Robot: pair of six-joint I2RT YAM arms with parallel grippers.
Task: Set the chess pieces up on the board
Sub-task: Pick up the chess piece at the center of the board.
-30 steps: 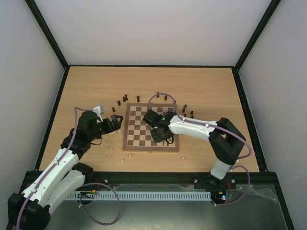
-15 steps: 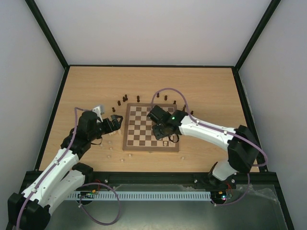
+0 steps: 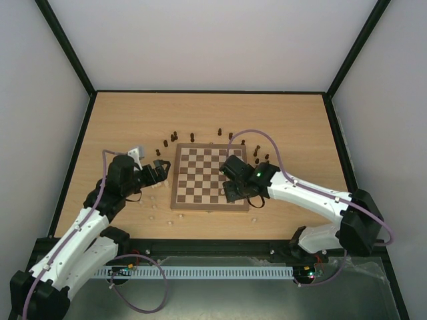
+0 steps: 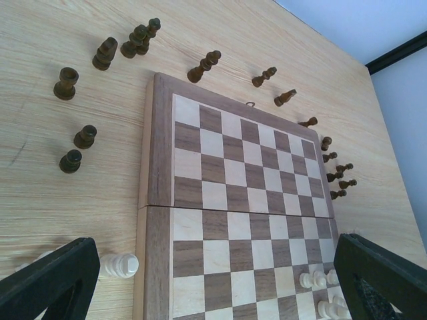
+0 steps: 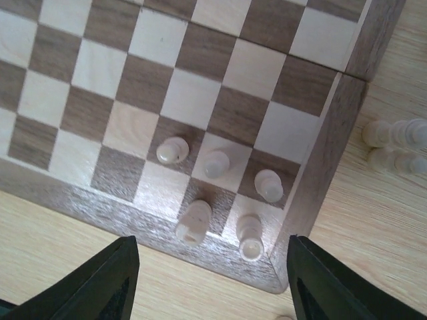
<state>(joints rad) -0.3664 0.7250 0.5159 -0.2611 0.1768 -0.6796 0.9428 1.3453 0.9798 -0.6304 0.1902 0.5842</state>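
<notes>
Cream chess pieces [image 5: 217,163] on checkered wooden board [image 5: 191,99]

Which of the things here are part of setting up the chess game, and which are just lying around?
Job: board, five pale pieces on its corner, dark pieces beyond it, loose pale pieces beside it.
Not the job: table, purple cable, white slotted rail.

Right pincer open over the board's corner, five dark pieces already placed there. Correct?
One error: the five pieces in that corner of the board are pale cream, not dark; the right wrist view shows it. The right pincer is open over them, as stated.
</notes>
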